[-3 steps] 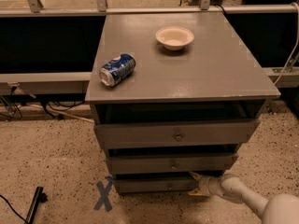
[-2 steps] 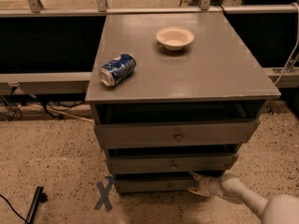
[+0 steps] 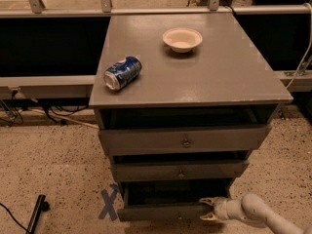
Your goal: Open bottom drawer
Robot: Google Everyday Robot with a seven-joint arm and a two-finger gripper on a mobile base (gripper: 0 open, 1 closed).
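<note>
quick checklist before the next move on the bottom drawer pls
1. Narrow grey wooden bottom drawer stands partly open, dark interior showing: ok.
2. Tool sits at the right end of that drawer's front panel, low in the view: ok.
3. Tool's hold on the panel: cannot tell.
4. Blue drink can lies on its side near the left edge of the grey cabinet top; a jolt might roll it: not ok.
5. White round bowl stands upright, well back from the front edge: ok.

End effector (image 3: 206, 209) low, white arm (image 3: 253, 212) extended.
</note>
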